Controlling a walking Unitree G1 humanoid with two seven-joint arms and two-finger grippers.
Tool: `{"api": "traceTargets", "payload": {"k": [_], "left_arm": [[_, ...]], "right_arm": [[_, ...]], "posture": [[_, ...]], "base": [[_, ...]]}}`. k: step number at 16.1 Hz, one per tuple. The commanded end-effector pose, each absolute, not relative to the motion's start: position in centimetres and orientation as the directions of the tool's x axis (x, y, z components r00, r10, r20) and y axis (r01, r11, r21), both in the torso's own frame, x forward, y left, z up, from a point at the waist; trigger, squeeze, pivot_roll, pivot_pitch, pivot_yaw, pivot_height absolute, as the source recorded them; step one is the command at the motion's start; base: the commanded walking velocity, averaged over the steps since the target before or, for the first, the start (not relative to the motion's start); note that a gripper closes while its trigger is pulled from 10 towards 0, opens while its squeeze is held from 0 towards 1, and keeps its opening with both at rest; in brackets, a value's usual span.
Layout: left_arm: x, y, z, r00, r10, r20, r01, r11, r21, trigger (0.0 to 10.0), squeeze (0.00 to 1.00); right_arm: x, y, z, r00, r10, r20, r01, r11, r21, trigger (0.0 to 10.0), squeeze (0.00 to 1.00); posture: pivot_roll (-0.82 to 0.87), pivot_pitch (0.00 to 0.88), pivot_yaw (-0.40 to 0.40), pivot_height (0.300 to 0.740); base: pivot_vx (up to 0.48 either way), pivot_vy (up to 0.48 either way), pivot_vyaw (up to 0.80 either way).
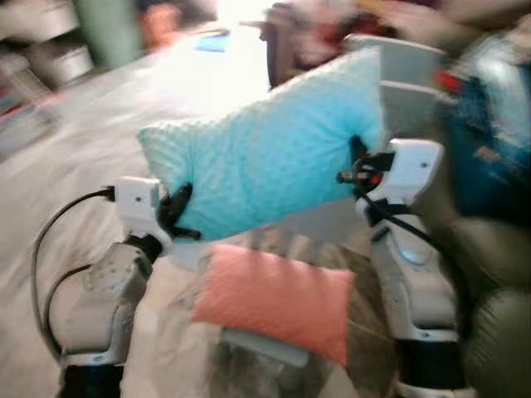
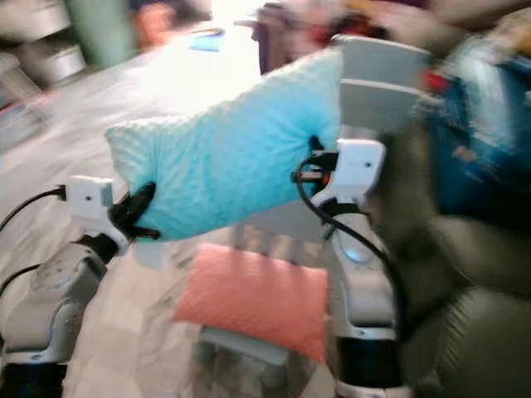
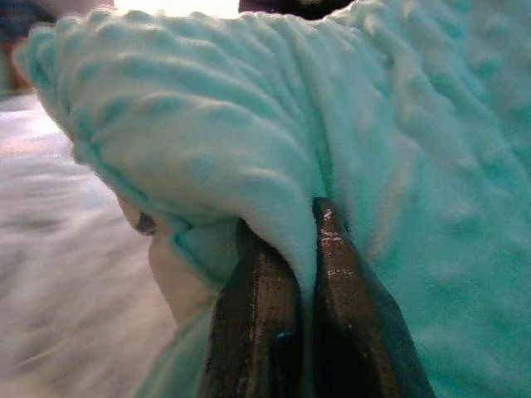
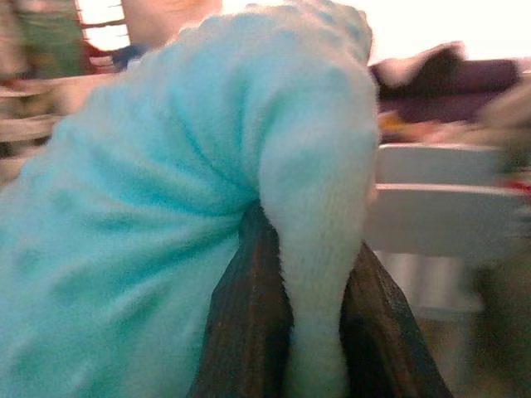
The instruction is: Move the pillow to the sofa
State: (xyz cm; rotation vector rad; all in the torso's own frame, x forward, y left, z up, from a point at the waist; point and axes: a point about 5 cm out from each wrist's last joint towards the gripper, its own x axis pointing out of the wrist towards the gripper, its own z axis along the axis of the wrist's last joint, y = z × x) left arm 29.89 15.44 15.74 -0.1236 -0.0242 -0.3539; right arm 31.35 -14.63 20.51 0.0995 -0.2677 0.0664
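Observation:
A light blue dotted pillow (image 1: 265,149) hangs in the air in front of me, held from both ends. My left gripper (image 1: 178,211) is shut on its lower left corner, and in the left wrist view the black fingers (image 3: 257,315) pinch a fold of the fabric (image 3: 274,166). My right gripper (image 1: 355,166) is shut on the right edge; its wrist view has a ridge of the pillow (image 4: 315,249) squeezed between the two fingers. A dark green sofa (image 1: 498,274) stands at the right. The pictures are blurred.
A salmon-pink pillow (image 1: 278,298) lies on a low grey stool (image 1: 249,356) just below the held one. A white chair (image 2: 377,79) stands behind. A blue bag or cloth (image 1: 489,133) sits on the sofa's far part. Pale floor (image 1: 75,157) stretches to the left.

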Motion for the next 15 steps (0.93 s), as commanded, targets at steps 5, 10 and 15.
{"api": "traceTargets", "payload": {"k": [5,10,15], "left_arm": [[29.6,15.0,15.3,0.917,-0.398,0.024,0.398,0.909,-0.122,0.0,0.0],[29.9,14.5,14.7,0.91,-0.415,0.002,0.41,0.899,-0.156,0.0,0.0],[30.9,14.8,14.1,0.927,-0.375,-0.017,0.363,0.906,-0.217,0.0,0.0]], "right_arm": [[31.1,-14.1,21.3,0.952,0.063,0.299,-0.091,0.992,0.082,0.0,0.0],[30.7,-14.6,21.5,0.95,0.06,0.307,-0.082,0.995,0.058,0.0,0.0],[30.0,-16.4,20.8,0.963,0.056,0.264,-0.064,0.998,0.022,0.0,0.0]], "posture": [[-0.05,0.023,-0.015,0.74],[-0.08,0.007,-0.016,0.74],[-0.12,0.0,0.008,0.74]], "base": [[0.0,0.0,0.0],[0.0,0.0,0.0],[0.0,0.0,0.0]]}}
